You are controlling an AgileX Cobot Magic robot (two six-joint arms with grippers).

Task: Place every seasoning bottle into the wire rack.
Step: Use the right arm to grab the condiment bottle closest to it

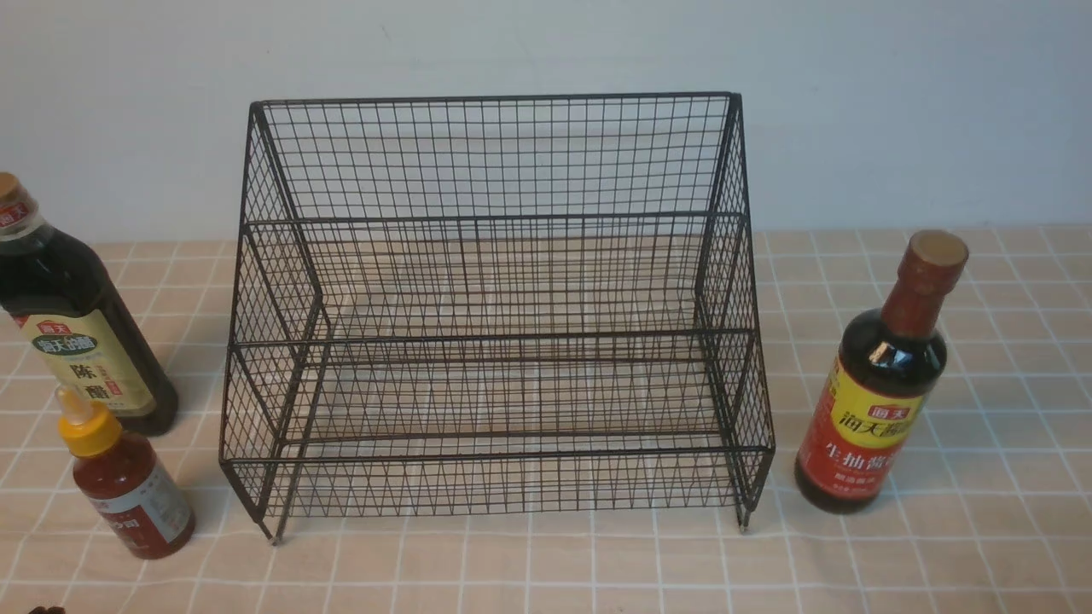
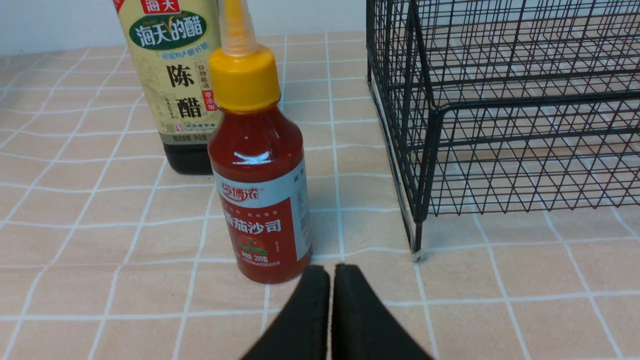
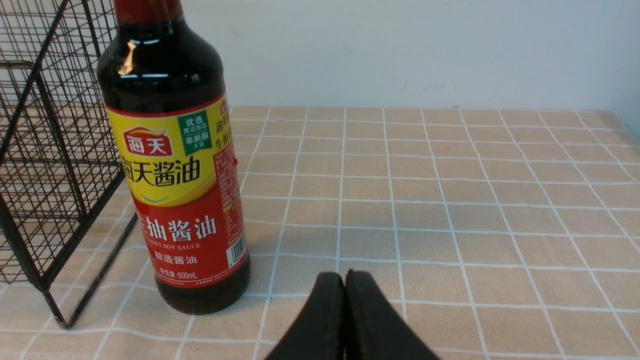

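The black wire rack (image 1: 495, 315) stands in the middle of the table with nothing on its tiers. To its left stand a large dark bottle with a gold cap and cream label (image 1: 72, 333) and, nearer me, a small red sauce bottle with a yellow nozzle cap (image 1: 128, 482). To its right stands a tall dark bottle with a red neck and red-yellow label (image 1: 879, 392). My left gripper (image 2: 331, 270) is shut and holds nothing, just in front of the red sauce bottle (image 2: 260, 185). My right gripper (image 3: 345, 276) is shut and holds nothing, beside the tall bottle (image 3: 175, 165). Neither gripper shows in the front view.
The table wears a beige cloth with a white grid (image 1: 981, 529). A pale wall (image 1: 546, 51) rises close behind the rack. The rack's corner foot (image 2: 417, 245) stands near my left gripper, and its side (image 3: 50, 175) is close to the tall bottle.
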